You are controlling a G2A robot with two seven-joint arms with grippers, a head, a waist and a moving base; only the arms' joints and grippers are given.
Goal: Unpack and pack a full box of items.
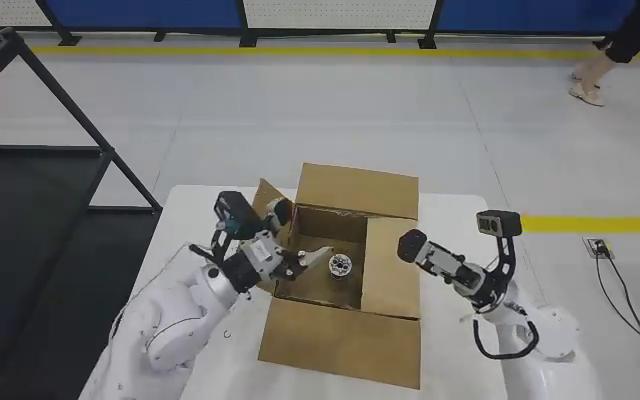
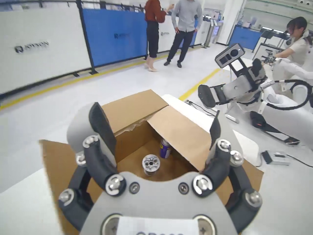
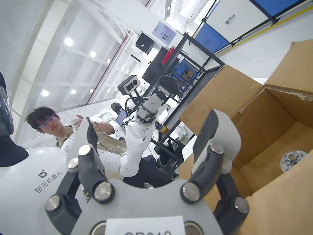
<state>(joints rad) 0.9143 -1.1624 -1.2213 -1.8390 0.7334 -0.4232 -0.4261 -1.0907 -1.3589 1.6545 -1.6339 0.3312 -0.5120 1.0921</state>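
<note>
Cardboard box (image 1: pixel 340 345): flaps open, at centre of white surface (image 1: pixel 195 215).
Contents: round metal part (image 1: pixel 340 264) on box floor; blue spray can (image 2: pixel 165 149) just beside it.
Left end effector (image 1: pixel 315 260): fingers spread, empty, at box's 9 o'clock rim.
Right end effector (image 1: pixel 409 245): fingers spread, empty, above 3 o'clock flap.

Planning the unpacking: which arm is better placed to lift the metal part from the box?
Likely left. The left gripper hangs open over the box opening, pointing roughly level. The right gripper, also open, sits above the side flap, tilted upward.
</note>
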